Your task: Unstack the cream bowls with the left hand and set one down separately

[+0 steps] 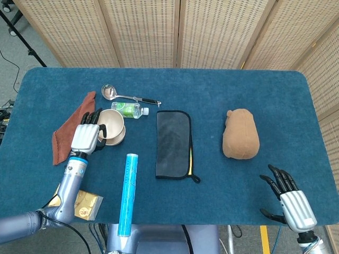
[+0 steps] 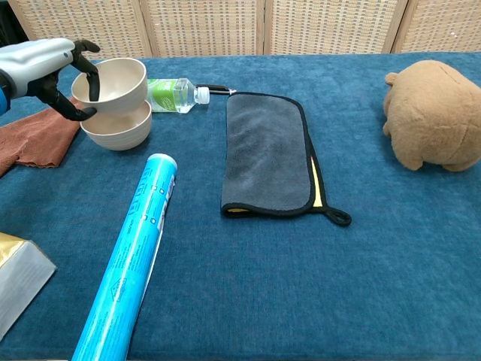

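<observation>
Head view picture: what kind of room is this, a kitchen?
Probably not a kitchen; it looks like a robot test room. Folding screens stand behind a blue-covered table, and mixed props lie there: a plush toy, a ladle.

Your left robot hand is cropped at the chest view's left edge | lifted bowl hides part of bottle | gold packet cut off bottom-left

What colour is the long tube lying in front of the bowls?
Bright light blue with small darker blue print; the tube shows best in the chest view.
</observation>
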Robot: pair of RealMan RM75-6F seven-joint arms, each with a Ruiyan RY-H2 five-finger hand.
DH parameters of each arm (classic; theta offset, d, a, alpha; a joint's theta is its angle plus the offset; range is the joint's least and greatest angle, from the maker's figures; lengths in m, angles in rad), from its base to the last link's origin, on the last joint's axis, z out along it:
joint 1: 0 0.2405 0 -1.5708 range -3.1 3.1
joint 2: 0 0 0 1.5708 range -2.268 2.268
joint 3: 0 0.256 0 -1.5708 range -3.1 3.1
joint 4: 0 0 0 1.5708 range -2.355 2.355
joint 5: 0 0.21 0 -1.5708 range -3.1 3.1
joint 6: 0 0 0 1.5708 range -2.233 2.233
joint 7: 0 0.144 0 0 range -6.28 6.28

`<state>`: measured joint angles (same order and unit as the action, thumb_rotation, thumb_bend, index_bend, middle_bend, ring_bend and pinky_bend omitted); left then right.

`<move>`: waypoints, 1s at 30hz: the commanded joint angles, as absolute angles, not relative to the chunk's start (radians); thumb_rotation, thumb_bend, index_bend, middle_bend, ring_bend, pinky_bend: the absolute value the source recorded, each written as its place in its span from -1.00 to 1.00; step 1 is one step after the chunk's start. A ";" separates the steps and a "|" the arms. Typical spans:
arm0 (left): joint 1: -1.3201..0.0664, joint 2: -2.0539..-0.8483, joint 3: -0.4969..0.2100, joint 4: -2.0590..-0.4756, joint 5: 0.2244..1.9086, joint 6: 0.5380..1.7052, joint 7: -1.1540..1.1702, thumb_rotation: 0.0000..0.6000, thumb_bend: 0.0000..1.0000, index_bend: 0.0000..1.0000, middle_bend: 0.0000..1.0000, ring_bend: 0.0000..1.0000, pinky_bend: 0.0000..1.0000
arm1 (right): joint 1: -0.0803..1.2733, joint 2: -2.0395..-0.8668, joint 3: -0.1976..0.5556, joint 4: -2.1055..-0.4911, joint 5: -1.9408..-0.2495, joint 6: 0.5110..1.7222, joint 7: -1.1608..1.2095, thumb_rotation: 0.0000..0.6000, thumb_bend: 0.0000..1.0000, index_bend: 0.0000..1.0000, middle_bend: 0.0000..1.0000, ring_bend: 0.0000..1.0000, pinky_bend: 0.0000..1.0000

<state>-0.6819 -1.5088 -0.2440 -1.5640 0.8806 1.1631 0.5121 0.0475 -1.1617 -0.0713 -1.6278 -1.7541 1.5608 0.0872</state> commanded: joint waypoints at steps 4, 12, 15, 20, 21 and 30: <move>-0.668 -1.463 -0.244 -1.658 0.892 1.193 0.526 1.00 -0.26 0.30 -0.95 -0.83 -0.90 | 0.050 -1.163 -0.071 -1.627 -1.750 1.552 0.086 1.00 -1.00 -0.68 -1.00 -1.00 -0.87; -0.634 -1.396 -0.224 -1.801 0.924 1.237 0.532 1.00 -0.26 0.30 -0.95 -0.83 -0.90 | 0.044 -1.164 -0.081 -1.632 -1.776 1.567 0.071 1.00 -1.00 -0.68 -1.00 -1.00 -0.87; -0.622 -1.370 -0.212 -1.849 0.939 1.254 0.542 1.00 -0.26 0.30 -0.95 -0.83 -0.90 | 0.042 -1.164 -0.083 -1.632 -1.777 1.568 0.068 1.00 -1.00 -0.68 -1.00 -1.00 -0.87; -0.593 -1.326 -0.183 -1.945 0.970 1.285 0.551 1.00 -0.26 0.30 -0.95 -0.83 -0.90 | 0.033 -1.161 -0.093 -1.637 -1.803 1.589 0.061 1.00 -1.00 -0.68 -1.00 -1.00 -0.87; -0.583 -1.317 -0.170 -1.967 0.980 1.296 0.556 1.00 -0.26 0.30 -0.95 -0.83 -0.90 | 0.028 -1.158 -0.097 -1.638 -1.809 1.598 0.062 1.00 -1.00 -0.68 -1.00 -1.00 -0.87; -0.534 -1.308 -0.111 -2.004 1.028 1.332 0.548 1.00 -0.26 0.30 -0.95 -0.83 -0.90 | 0.001 -1.145 -0.116 -1.626 -1.832 1.639 0.072 1.00 -1.00 -0.68 -1.00 -1.00 -0.87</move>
<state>-0.5376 -1.3087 -0.1145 -2.0022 1.0243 1.3288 0.5511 0.0028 -1.1462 -0.1140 -1.6272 -1.8297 1.6367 0.0710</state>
